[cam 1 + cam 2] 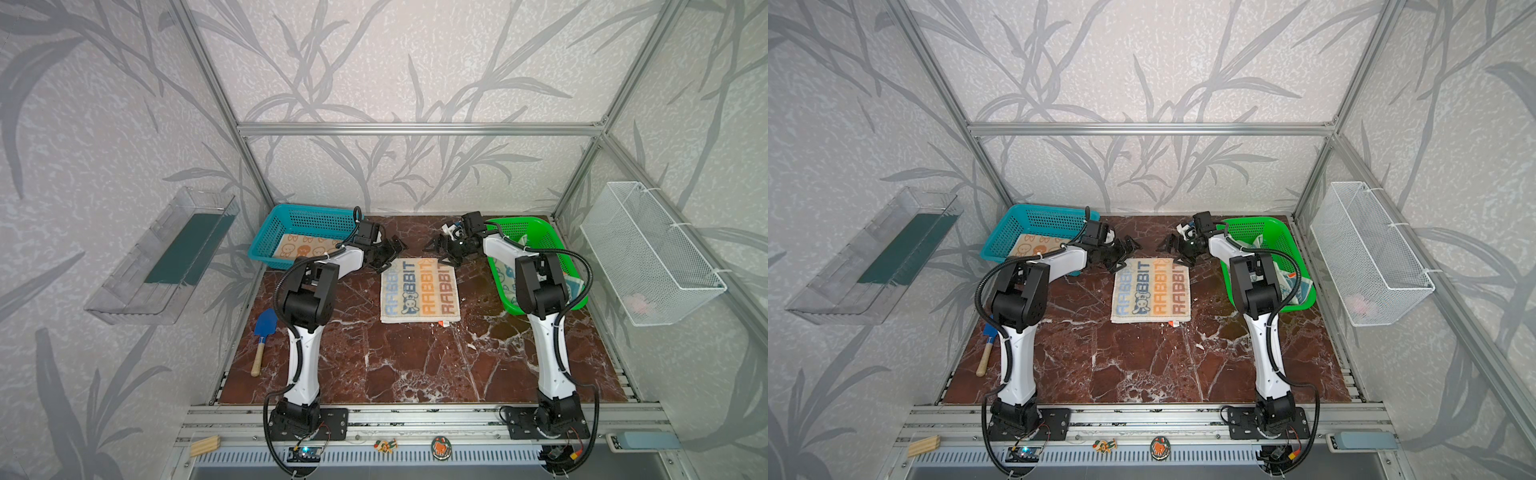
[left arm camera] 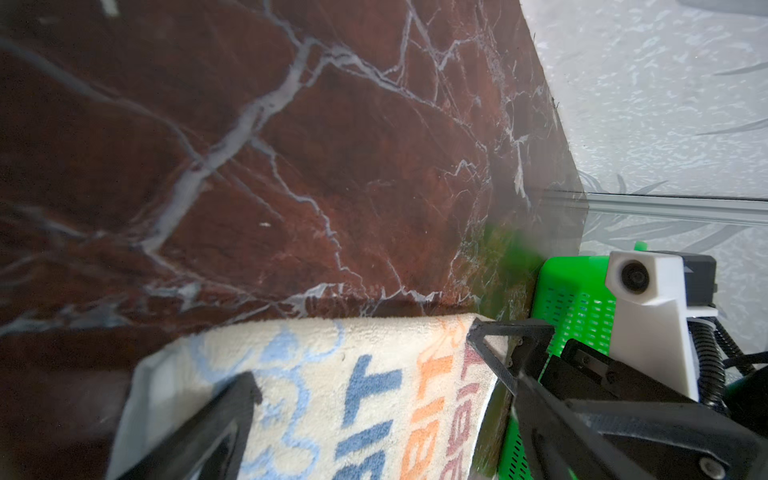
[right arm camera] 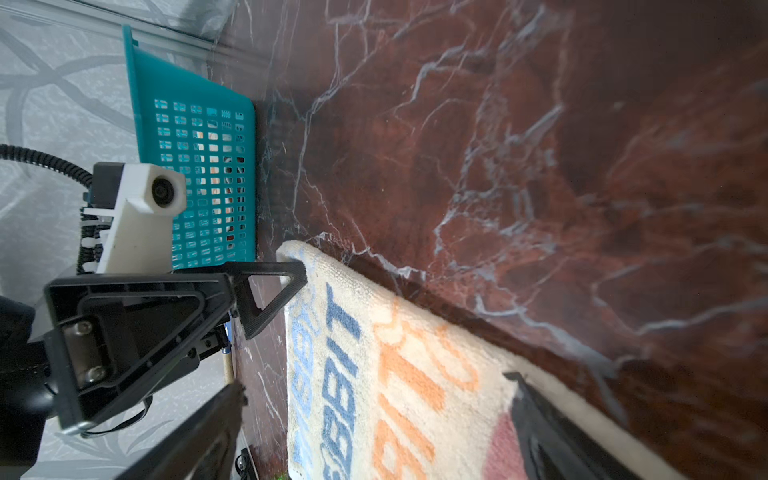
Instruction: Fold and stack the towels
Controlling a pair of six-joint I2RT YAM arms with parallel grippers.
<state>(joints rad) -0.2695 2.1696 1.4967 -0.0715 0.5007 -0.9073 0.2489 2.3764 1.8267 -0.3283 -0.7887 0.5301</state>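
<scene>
The striped "RABBIT" towel (image 1: pixel 419 291) (image 1: pixel 1150 293) lies flat in the middle of the marble table. My left gripper (image 1: pixel 395 255) (image 2: pixel 382 386) hovers open at its far left corner. My right gripper (image 1: pixel 438 254) (image 3: pixel 374 392) hovers open at its far right corner. Both straddle the towel's far edge, and neither grips any cloth. The cream towel with orange bunnies (image 1: pixel 303 249) lies in the teal basket (image 1: pixel 316 220). A cream towel with blue bunnies (image 1: pixel 507 276) sits crumpled in the green basket (image 1: pixel 513 229), partly hidden by my right arm.
A blue trowel with a wooden handle (image 1: pixel 264 332) lies by the table's left edge. A white wire basket (image 1: pixel 648 257) hangs on the right wall and a clear tray (image 1: pixel 162 257) on the left wall. A wooden block (image 1: pixel 204 444) rests on the front rail.
</scene>
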